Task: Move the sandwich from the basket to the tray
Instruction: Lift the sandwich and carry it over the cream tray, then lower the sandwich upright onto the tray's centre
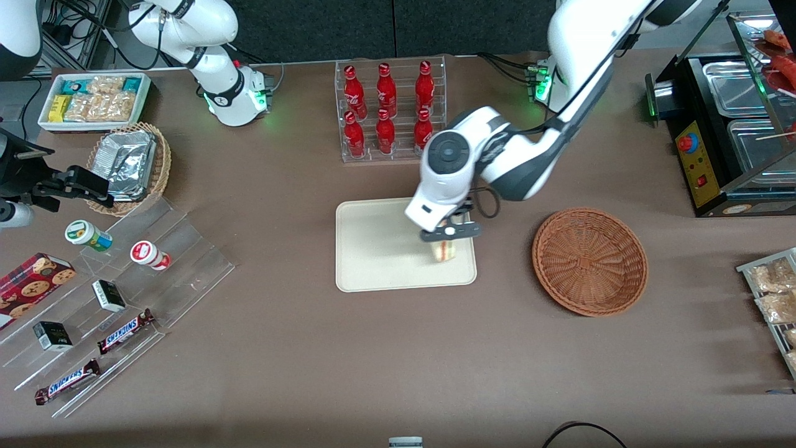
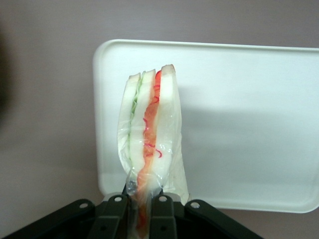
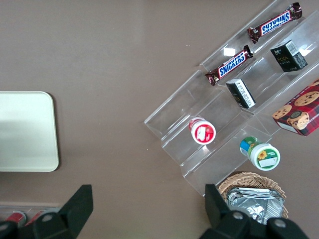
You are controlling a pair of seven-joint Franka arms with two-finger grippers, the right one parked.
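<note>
My left gripper (image 1: pixel 449 235) hangs over the cream tray (image 1: pixel 373 249), near the tray's edge that faces the basket, and it is shut on the sandwich (image 1: pixel 443 250). In the left wrist view the sandwich (image 2: pixel 149 134) is a plastic-wrapped wedge of white bread with red, orange and green filling. It hangs from the gripper (image 2: pixel 140 206), pinched at its wrapped end, over the tray (image 2: pixel 249 119). Whether its tip touches the tray surface I cannot tell. The reddish-brown wicker basket (image 1: pixel 589 260) stands empty beside the tray, toward the working arm's end of the table.
A clear rack of red bottles (image 1: pixel 388 109) stands farther from the front camera than the tray. A stepped acrylic stand (image 1: pixel 118 298) with snacks, a foil-lined basket (image 1: pixel 130 165) and a white snack bin (image 1: pixel 93 99) lie toward the parked arm's end. A black warmer (image 1: pixel 727 130) stands at the working arm's end.
</note>
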